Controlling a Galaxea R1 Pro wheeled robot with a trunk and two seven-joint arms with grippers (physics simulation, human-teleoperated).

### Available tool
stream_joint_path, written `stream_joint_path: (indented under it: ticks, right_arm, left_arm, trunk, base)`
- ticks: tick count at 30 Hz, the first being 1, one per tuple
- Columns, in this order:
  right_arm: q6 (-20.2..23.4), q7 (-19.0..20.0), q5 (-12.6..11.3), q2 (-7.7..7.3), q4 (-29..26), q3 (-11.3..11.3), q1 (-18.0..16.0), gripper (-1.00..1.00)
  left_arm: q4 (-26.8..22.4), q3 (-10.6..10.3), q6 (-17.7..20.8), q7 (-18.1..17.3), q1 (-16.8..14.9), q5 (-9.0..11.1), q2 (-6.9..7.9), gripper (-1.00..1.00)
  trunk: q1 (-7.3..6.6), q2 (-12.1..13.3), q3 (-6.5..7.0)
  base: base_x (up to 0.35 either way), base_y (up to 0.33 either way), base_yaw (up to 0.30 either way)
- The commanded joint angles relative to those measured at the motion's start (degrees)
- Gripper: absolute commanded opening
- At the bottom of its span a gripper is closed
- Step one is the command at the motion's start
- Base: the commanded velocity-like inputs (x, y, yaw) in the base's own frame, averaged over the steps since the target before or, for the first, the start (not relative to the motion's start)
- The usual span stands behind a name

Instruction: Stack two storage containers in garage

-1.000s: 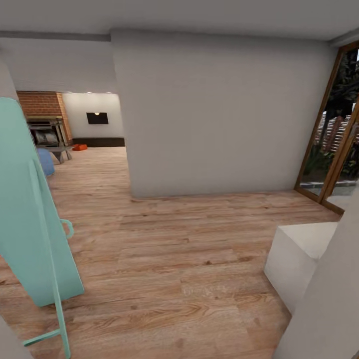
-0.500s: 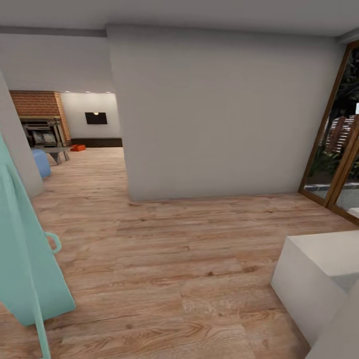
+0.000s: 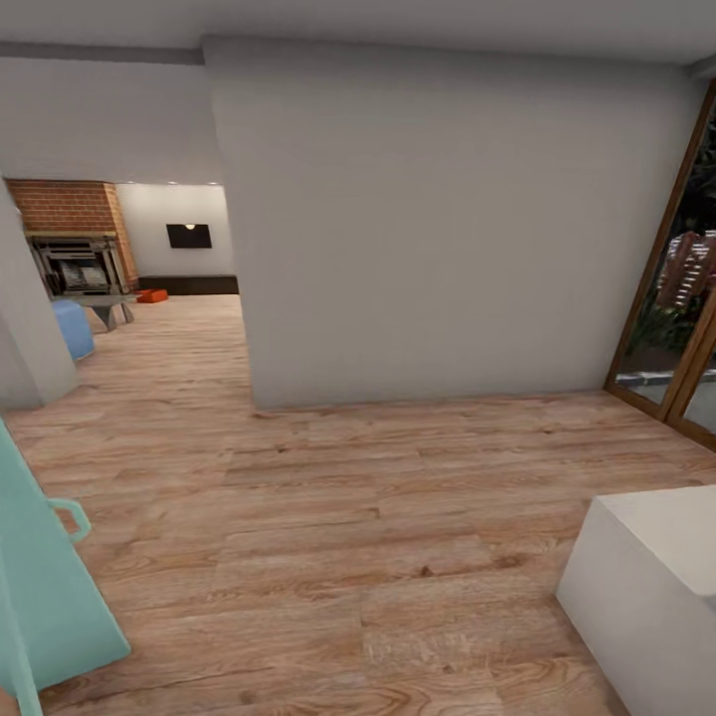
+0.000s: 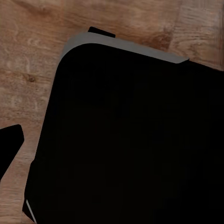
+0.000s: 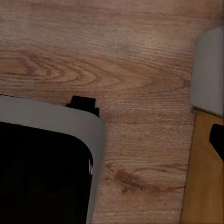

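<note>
Head view. The robot faces a white partition wall across a light wood-plank floor. At about ten o'clock, an opening leads into the living room, where a brick chimney rises over a fireplace. One small orange-red storage container lies on the floor there, far off, beside a low grey table; whether it is one bin or two close together is too small to tell. A turquoise board leans at eight o'clock, a white block sits at four o'clock, and glass garden doors stand at three o'clock. Judged from this, the robot is on its way to fetch the bins, with nothing carried.

Left wrist view. The camera looks down on the robot's dark base over plank flooring, which suggests an arm hanging tucked for travel. Whether this gripper is spread or pressed together cannot be told.

Right wrist view. The base's grey-edged corner shows over planks. This gripper's state likewise cannot be told.
</note>
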Motion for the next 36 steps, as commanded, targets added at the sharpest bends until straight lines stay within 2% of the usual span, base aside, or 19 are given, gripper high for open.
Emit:
stream_joint_path:
  ticks: [1,36]
  right_arm:
    - [-0.3,0.1,-0.5,0.03,0.2,0.5,-0.1,1.00]
    - [0.0,0.2,-0.5,-0.21,0.2,0.4,-0.1,1.00]
  left_arm:
    - [-0.1,0.1,-0.1,0.0,0.0,0.2,-0.01,1.00]
    - [0.0,0.2,-0.2,0.1,0.0,0.3,-0.01,1.00]
  trunk:
    - [0.03,0.0,-0.05]
    - [0.03,0.0,-0.05]
  base:
    - [0.322,0.000,0.000]
    - [0.322,0.000,0.000]
